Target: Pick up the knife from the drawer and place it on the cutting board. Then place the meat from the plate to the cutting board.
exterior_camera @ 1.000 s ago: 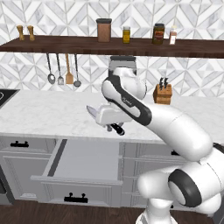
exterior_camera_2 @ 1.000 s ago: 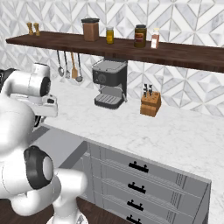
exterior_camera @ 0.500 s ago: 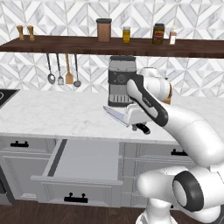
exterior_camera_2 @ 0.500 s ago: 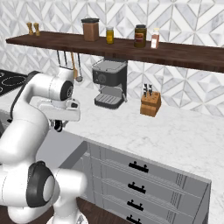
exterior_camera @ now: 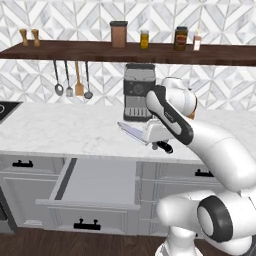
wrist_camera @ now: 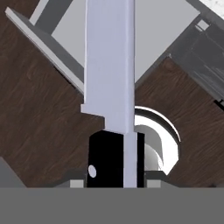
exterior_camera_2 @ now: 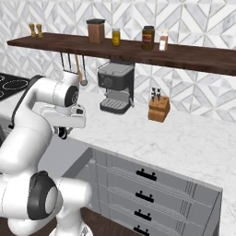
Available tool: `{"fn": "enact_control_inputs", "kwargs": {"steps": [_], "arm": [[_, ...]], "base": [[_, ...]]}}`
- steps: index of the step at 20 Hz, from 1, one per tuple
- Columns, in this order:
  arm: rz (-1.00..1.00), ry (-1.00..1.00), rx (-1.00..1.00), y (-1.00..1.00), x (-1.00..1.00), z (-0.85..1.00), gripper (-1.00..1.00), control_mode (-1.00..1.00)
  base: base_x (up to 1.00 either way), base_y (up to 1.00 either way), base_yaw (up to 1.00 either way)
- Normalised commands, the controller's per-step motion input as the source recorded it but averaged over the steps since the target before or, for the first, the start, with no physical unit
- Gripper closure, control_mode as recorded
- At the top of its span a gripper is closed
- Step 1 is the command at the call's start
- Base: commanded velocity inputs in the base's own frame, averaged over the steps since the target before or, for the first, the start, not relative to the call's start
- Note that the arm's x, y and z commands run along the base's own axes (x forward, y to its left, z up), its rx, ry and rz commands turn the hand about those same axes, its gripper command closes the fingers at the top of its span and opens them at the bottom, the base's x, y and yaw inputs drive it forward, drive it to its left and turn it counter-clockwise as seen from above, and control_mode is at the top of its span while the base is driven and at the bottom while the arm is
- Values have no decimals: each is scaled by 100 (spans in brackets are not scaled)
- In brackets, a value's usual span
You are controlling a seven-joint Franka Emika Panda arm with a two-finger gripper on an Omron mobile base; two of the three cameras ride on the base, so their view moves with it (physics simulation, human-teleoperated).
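My gripper (exterior_camera: 156, 134) is shut on the knife (exterior_camera: 133, 132), holding it by its black handle (exterior_camera: 163, 146). The pale blade points left, level, above the open drawer in front of the counter. In the hand view the blade (wrist_camera: 109, 65) runs straight up from the handle (wrist_camera: 111, 162) between my fingertips (wrist_camera: 151, 181). Below it the drawer (exterior_camera: 100, 182) stands pulled open, its grey inside bare (wrist_camera: 153, 39). From the right side my gripper (exterior_camera_2: 64, 125) hangs over the open drawer (exterior_camera_2: 62, 159). The cutting board, the plate and the meat are out of view.
A coffee machine (exterior_camera: 138, 97) stands at the back of the marble counter, a tan knife block (exterior_camera_2: 158, 109) to its right. Utensils (exterior_camera: 74, 85) hang under the shelf with jars (exterior_camera: 119, 34). A stovetop (exterior_camera_2: 11, 84) lies far left. Closed drawer fronts (exterior_camera_2: 145, 184) sit right of the open drawer.
My arm has swung to the right with the knife, towards the right end of the open drawer, still in front of the counter. The drawer has stayed open.
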Motion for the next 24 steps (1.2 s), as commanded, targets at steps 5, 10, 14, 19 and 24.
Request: {"fn": "enact_control_inputs", "kwargs": {"steps": [5,10,14,19,24], "arm": [[0,0,0,0,0,0,100,100],[0,0,0,0,0,0,100,100],[0,0,0,0,0,0,100,100],[0,0,0,0,0,0,100,100],[0,0,0,0,0,0,100,100]], "base": [[-71,0,-20],[-48,1,-31],[-2,11,-35],[0,17,-42],[-3,19,-50]]}}
